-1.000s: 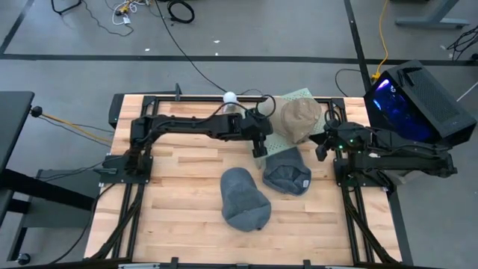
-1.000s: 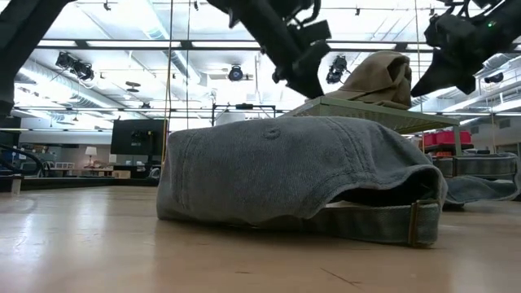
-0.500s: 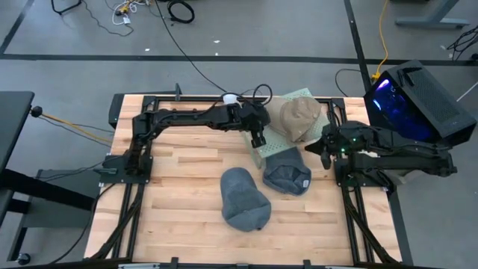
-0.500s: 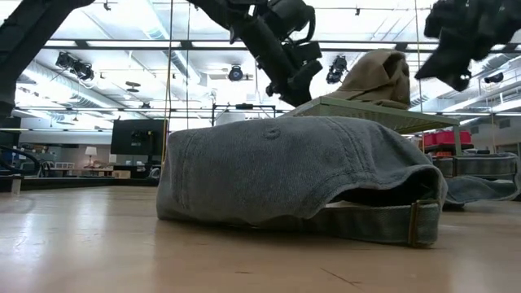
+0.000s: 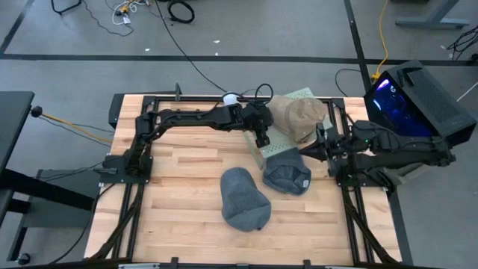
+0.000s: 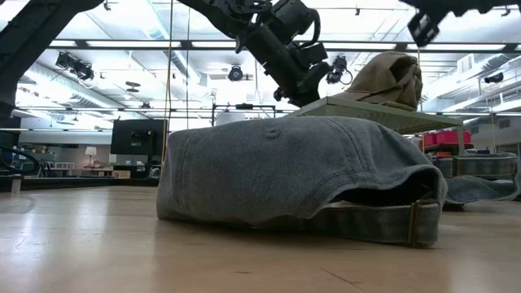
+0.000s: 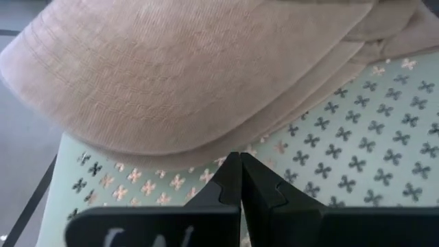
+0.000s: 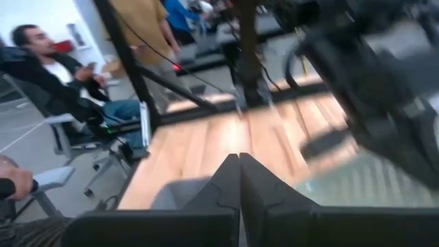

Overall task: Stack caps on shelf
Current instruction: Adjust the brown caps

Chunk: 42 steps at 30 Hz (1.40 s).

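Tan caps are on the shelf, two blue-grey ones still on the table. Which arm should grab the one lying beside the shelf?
Probably right. The right hand, shut and empty, hangs close beside that blue-grey cap. The left hand, also shut, is over the shelf by the tan caps.

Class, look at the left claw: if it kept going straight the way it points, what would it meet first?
Most likely the tan cap: the shut left claw points at its brim just above the green shelf. Depth is hard to judge.

Right wrist view is motion-blurred; tan cap is cropped.
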Each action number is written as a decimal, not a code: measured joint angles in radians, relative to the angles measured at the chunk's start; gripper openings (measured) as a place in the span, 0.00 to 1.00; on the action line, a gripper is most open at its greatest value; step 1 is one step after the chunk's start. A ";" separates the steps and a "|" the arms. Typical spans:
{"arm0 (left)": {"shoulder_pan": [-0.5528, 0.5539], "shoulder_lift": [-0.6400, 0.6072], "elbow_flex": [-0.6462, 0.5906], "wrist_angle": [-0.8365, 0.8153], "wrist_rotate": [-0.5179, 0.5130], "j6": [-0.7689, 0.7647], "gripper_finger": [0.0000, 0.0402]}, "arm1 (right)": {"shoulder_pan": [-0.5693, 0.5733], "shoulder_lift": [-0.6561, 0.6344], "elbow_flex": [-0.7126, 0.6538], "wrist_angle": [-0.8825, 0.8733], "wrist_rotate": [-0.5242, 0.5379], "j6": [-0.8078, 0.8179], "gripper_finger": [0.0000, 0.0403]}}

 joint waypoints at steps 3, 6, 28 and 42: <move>0.000 0.002 -0.001 0.017 0.001 0.000 0.01 | 0.029 0.027 0.000 0.072 0.000 -0.046 0.00; 0.000 0.002 -0.001 0.034 0.000 0.000 0.01 | 0.049 0.051 0.000 0.102 0.001 -0.070 0.00; 0.013 0.044 -0.001 0.217 -0.002 0.001 0.01 | 0.076 0.088 0.000 0.131 0.062 -0.095 0.00; 0.009 0.059 -0.001 0.258 -0.003 -0.016 0.01 | 0.076 0.088 0.000 0.134 0.062 -0.093 0.00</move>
